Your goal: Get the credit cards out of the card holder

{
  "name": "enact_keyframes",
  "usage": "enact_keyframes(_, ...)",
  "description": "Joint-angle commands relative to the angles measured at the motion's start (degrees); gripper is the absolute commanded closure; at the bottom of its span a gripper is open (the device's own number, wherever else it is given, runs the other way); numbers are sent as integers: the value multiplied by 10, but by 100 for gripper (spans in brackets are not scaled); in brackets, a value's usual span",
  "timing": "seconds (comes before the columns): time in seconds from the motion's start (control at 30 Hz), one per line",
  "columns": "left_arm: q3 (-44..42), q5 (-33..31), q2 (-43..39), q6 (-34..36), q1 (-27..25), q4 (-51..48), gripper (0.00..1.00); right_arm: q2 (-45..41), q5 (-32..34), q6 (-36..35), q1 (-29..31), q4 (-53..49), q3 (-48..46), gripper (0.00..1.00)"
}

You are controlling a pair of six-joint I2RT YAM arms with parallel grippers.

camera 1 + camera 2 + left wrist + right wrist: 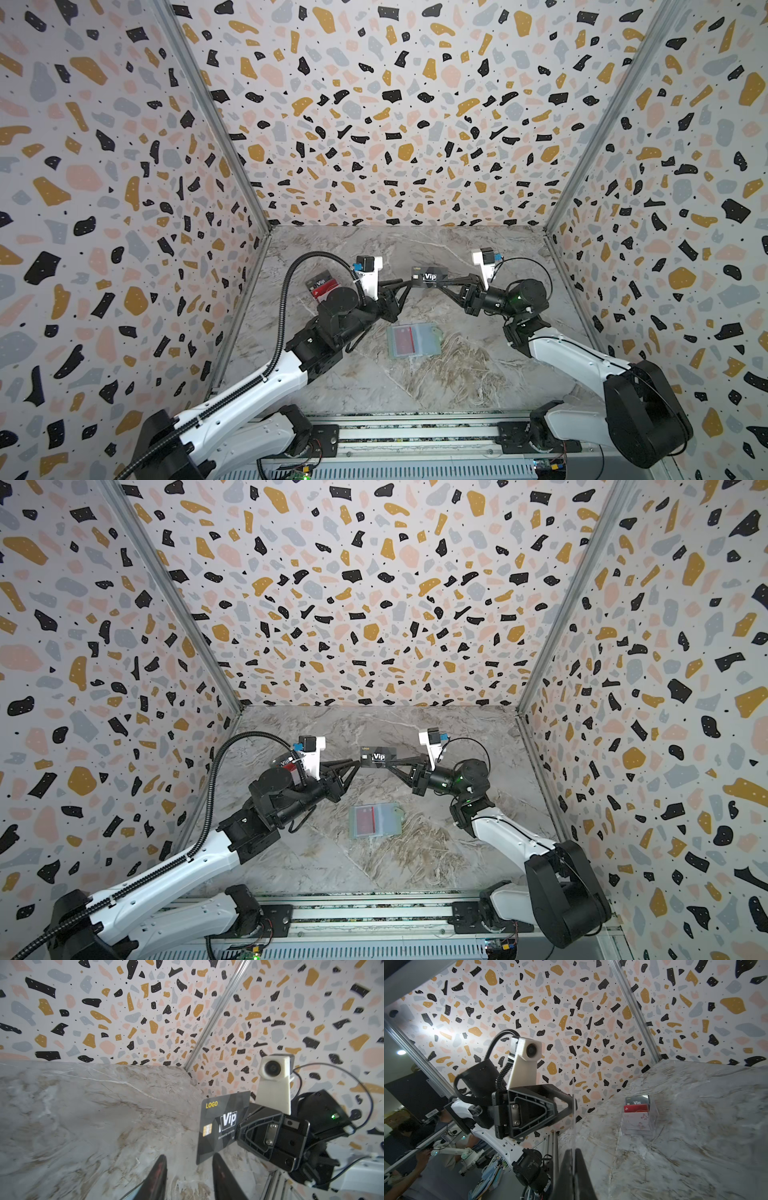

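a: where is the dark grey card [430, 276] against the fingers?

b: it is in the air above the table [457, 374], between the two arms. its long axis runs level from one gripper to the other. the right gripper [445, 282] is clamped on one short end. the left gripper [189, 1160] has its fingers [161, 1169] parted around the opposite corner.

a: does the left touch it?

b: the corner sits closer to one finger, but the wrist view is soft there, so i cannot tell.

a: so the right arm has it.

b: yes. i judge the left should back straight off along that long axis so it doesn't knock the card askew.

a: how does the card look?

b: thin and flat, with "vip" in white, "logo" in yellow and a small chip. it shows edge-on to the right wrist camera.

a: and the card holder [413, 340]?

b: it lies open on the table, nearer the arm bases, and a red card [403, 340] shows through a sleeve. a clear box [638, 1114] of cards stands behind the left arm.
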Motion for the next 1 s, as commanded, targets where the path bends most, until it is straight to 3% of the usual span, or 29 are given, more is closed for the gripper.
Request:
enact_keyframes(0.0, 41, 0, -11, 57, 2, -67, 52, -37, -62, -115, -7, -141, 28, 100)
enact_keyframes(0.13, 83, 24, -6, 113, 3, -146, 41, -54, -102, -244, -7, -317, 67, 100)
enact_keyframes(0.33, 151, 137, 20, 223, 3, -265, 32, -62, -158, -368, -6, -473, 101, 100)
enact_keyframes(0.57, 204, 231, 58, 311, 3, -377, 33, -54, -205, -466, 10, -583, 130, 100)
enact_keyframes(0.73, 223, 252, 69, 331, 3, -410, 34, -41, -213, -516, 21, -644, 149, 100)
enact_keyframes(0.97, 240, 315, 88, 369, 3, -460, 45, -25, -216, -545, 36, -669, 165, 100)
